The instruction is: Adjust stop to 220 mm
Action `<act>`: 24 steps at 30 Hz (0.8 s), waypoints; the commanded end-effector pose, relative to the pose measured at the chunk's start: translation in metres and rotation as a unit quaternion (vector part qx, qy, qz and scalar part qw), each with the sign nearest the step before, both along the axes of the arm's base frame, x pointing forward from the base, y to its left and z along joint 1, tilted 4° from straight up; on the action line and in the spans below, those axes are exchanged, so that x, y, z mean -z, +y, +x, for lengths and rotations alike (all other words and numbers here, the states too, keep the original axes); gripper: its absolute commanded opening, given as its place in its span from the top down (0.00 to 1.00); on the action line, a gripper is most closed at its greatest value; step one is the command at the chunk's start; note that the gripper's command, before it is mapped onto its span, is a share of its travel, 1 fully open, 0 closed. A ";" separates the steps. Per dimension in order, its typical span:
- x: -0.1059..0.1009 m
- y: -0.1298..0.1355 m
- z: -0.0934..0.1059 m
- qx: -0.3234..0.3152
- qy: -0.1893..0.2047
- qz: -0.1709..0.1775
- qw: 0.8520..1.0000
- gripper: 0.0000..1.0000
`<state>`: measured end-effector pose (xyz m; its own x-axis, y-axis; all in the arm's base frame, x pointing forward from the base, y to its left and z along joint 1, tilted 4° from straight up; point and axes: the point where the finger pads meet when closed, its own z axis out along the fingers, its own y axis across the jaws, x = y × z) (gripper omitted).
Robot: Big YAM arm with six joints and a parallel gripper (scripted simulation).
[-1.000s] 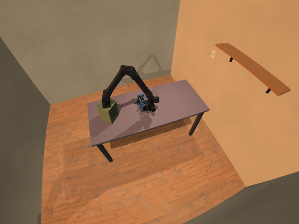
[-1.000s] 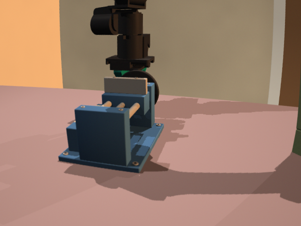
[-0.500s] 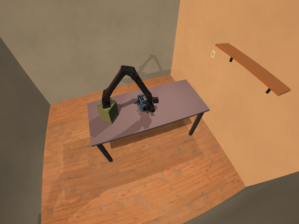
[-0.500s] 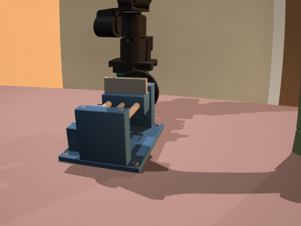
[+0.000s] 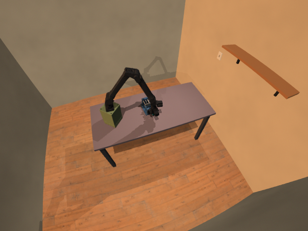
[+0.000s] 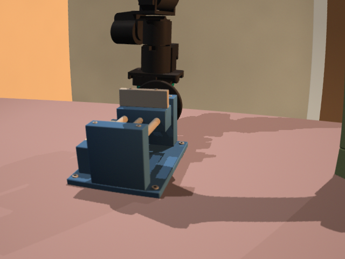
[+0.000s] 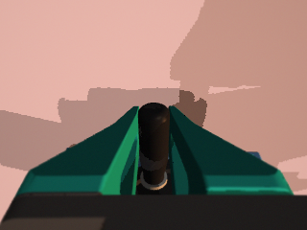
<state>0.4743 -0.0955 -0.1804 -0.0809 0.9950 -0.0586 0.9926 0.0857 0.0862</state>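
A blue stop fixture [image 5: 144, 105] [image 6: 119, 156] stands bolted on the table. It has tan guide rods [image 6: 153, 124] between two blue end blocks and a grey stop plate [image 6: 143, 97] on a blue carriage near the far end. A black handwheel [image 6: 178, 97] sits behind the far block. My gripper [image 7: 153, 116] [image 5: 154, 112] reaches down onto the wheel from above. In the wrist view its green fingers are shut on the handwheel's black crank handle [image 7: 153, 139]. The fingers are hidden behind the fixture in the exterior view.
The arm's olive base box [image 5: 111, 115] stands on the table [image 5: 184, 104] left of the fixture; its edge shows at the right in the close view [image 6: 341, 156]. A wooden shelf [image 5: 261, 69] hangs on the right wall.
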 end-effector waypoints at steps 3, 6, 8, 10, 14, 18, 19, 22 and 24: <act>0.019 -0.009 -0.019 0.002 0.017 -0.002 1.000 0.94; 0.019 -0.009 -0.020 0.002 0.018 -0.002 1.000 0.94; 0.019 -0.009 -0.020 0.002 0.017 -0.002 1.000 0.94; 0.019 -0.009 -0.022 0.002 0.019 -0.002 1.000 0.94; 0.018 -0.010 -0.026 0.002 0.017 -0.002 1.000 0.94; 0.018 -0.009 -0.032 0.002 0.021 -0.001 1.000 0.94; 0.018 -0.010 -0.032 0.002 0.021 -0.001 1.000 0.94; 0.018 -0.009 -0.032 0.002 0.022 -0.001 1.000 0.94; 0.017 -0.010 -0.032 0.002 0.019 -0.002 1.000 0.94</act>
<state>0.4633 -0.0966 -0.1847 -0.0816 0.9950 -0.0576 0.9925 0.0864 0.0866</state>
